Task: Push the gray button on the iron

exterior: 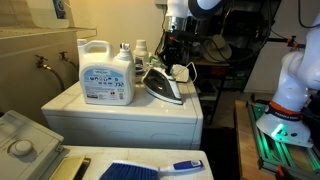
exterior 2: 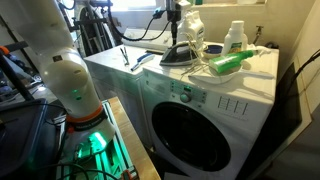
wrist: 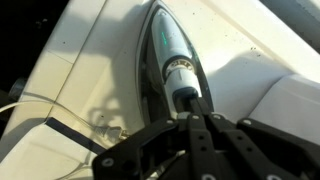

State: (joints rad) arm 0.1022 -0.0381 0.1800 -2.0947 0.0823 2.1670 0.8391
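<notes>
The iron [exterior: 163, 83] [exterior 2: 180, 56] stands on its soleplate on the white washer top [exterior: 120, 112], dark-bodied with a pale lower edge. From above, the iron [wrist: 165, 45] points away from the wrist camera. Its gray button [wrist: 179, 72] sits on the handle's top. My gripper [wrist: 191, 100] is shut, fingers pressed together with nothing between them, and their tips rest on the handle just behind the button, at its near edge. In both exterior views the gripper [exterior: 173, 55] [exterior 2: 177, 38] comes straight down onto the top of the iron.
A big white detergent jug [exterior: 107, 72] stands beside the iron, with smaller bottles [exterior: 140, 52] behind it. A green bottle [exterior 2: 228, 63] lies near a white bottle [exterior 2: 235, 38]. A blue brush [exterior: 150, 168] lies on the near counter. The washer door [exterior 2: 195, 125] faces the robot base [exterior 2: 79, 141].
</notes>
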